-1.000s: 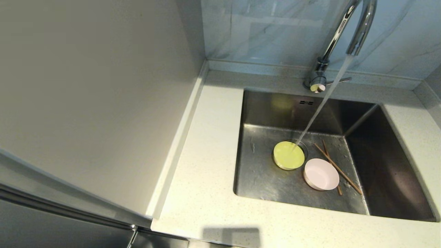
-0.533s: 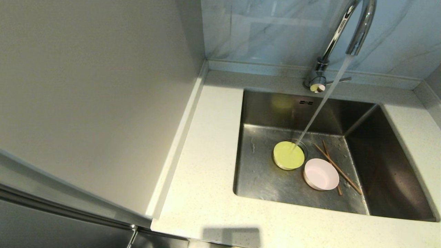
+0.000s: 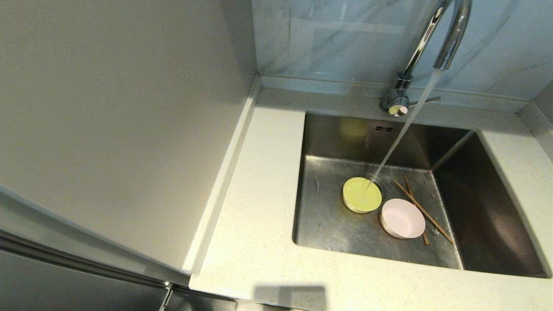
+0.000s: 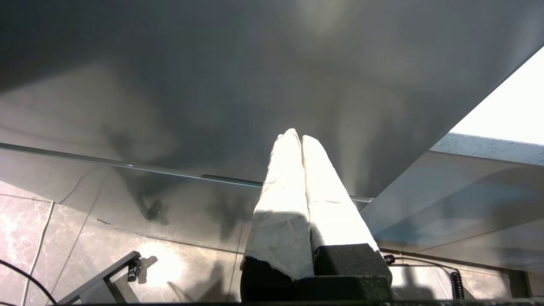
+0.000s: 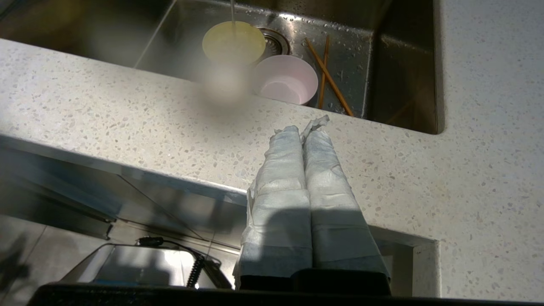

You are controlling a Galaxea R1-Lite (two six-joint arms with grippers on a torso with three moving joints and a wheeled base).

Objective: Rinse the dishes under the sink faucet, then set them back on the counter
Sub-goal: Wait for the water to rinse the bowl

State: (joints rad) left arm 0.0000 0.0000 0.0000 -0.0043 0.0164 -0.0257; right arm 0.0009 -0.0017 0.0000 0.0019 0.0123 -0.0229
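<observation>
Water runs from the chrome faucet (image 3: 449, 39) into the yellow-green bowl (image 3: 362, 195), which sits over the drain in the steel sink (image 3: 328, 220). The pale pink bowl (image 3: 402, 218) stands right beside it, and the brown chopsticks (image 3: 425, 212) lie crossed behind the pink bowl. Neither arm shows in the head view. My right gripper (image 5: 302, 129) is shut and empty, low in front of the counter (image 5: 127, 114), short of the sink, where the yellow-green bowl (image 5: 233, 42), the pink bowl (image 5: 284, 78) and the chopsticks (image 5: 329, 78) show. My left gripper (image 4: 296, 137) is shut and empty, down by a grey panel.
A tall plain grey wall panel (image 3: 108, 129) bounds the counter (image 3: 259, 216) on the left. A marbled backsplash (image 3: 345, 39) rises behind the faucet, whose thin lever (image 3: 425, 101) points right. More counter (image 3: 522, 172) runs along the sink's right side.
</observation>
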